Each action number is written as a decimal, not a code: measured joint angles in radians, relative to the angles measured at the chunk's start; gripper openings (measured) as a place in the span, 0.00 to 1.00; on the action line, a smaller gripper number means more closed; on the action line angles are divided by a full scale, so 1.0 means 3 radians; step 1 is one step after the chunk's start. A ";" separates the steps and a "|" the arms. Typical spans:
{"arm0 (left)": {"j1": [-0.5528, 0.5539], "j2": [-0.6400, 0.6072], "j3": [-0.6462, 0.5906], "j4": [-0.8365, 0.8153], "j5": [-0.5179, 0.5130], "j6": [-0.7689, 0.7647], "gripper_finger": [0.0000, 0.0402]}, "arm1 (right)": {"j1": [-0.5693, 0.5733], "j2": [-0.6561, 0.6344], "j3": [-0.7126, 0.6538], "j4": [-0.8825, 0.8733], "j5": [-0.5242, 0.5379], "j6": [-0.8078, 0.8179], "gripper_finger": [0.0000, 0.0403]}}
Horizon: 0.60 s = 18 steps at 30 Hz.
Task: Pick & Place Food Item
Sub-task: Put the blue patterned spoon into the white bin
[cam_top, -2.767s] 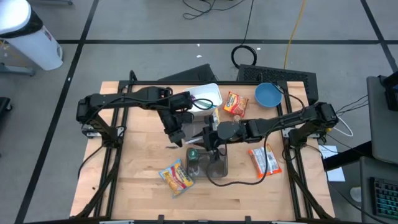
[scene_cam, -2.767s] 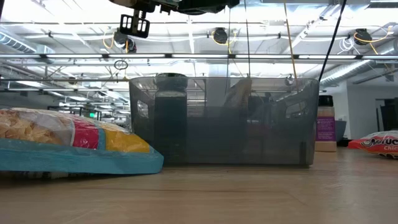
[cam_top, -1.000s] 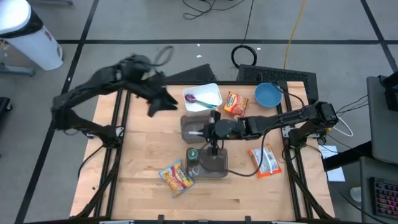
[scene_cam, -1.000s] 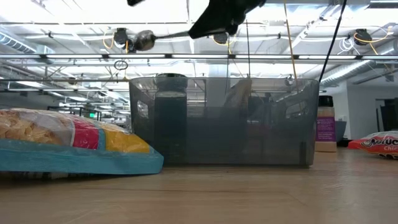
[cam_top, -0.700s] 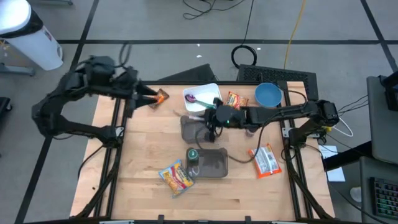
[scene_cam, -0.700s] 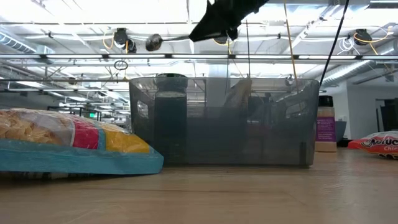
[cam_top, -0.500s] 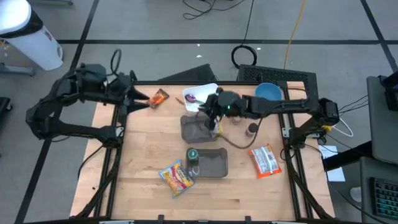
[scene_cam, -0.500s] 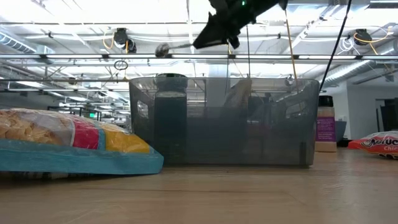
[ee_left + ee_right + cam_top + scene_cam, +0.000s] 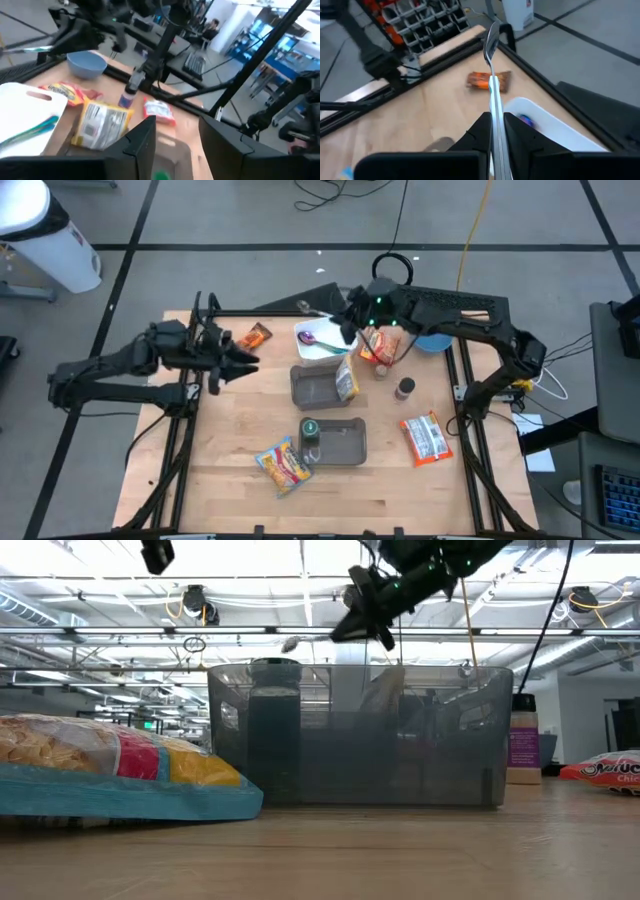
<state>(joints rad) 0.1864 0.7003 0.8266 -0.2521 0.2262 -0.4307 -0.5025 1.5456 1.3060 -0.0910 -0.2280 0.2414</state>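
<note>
We judge the orange snack packet (image 9: 256, 335) light, crinkly; pinch mid-body. Left gripper (image 9: 243, 358) is parted, empty (right gripper (image 9: 345, 323) clamps a spoon (image 9: 491, 75)).

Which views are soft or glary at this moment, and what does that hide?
Low view: bright ceiling lights behind, so the right gripper shows as a dark outline; the grey bin is sharp. Left wrist view: smeared throughout, the fingers and blue bowl soft. Right wrist view: the spoon is crisp, the orange packet slightly soft. High view: evenly lit.
</note>
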 joint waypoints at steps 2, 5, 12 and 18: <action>-0.0004 0.0046 -0.0123 0.0256 -0.0097 -0.0028 0.38 | -0.0130 0.0022 0.0000 -0.0008 -0.0141 -0.0049 0.05; -0.0004 0.0137 -0.0232 0.0518 -0.0292 -0.0118 0.39 | -0.0257 0.0089 0.0000 -0.0009 -0.0350 -0.0181 0.05; 0.0021 0.0396 -0.0244 0.0876 -0.0624 -0.0088 0.40 | -0.0340 0.0360 0.0000 0.0030 -0.0587 -0.0504 0.05; 0.0130 0.0620 -0.0248 0.0828 -0.0710 -0.0359 0.40 | -0.0229 0.0376 0.0000 0.0264 -0.0656 -0.0513 0.05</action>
<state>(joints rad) 0.2253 0.8862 0.7521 -0.0038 0.0133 -0.5384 -0.5713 1.6585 1.3060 -0.0118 -0.4248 0.0876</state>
